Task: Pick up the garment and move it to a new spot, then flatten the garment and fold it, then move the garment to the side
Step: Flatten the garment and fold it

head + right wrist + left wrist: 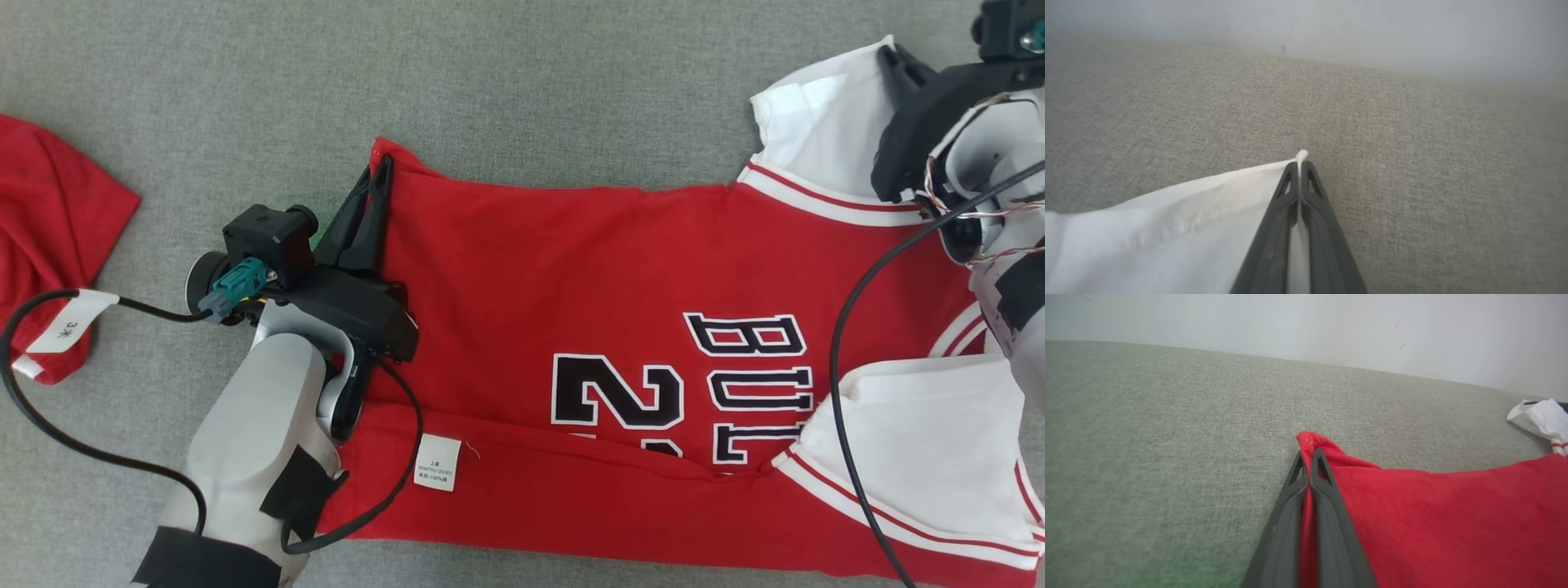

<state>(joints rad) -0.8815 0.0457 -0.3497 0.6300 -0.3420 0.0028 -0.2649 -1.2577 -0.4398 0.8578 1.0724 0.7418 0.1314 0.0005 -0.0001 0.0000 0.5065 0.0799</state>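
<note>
Nearest me, the jersey's lower edge lay doubled over itself, just behind the left claw, which was clamped on the red hem corner. The right claw was pinched shut on a white sleeve by its tip. Between them the cloth lay flat on the grey bench. Uneven pulling worried me: such thin pinches could slip and wrinkle the fold.

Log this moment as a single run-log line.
left claw: shut on jersey hem corner | right claw: shut on white sleeve tip | jersey: spread on grey surface, near edge folded over print
</note>
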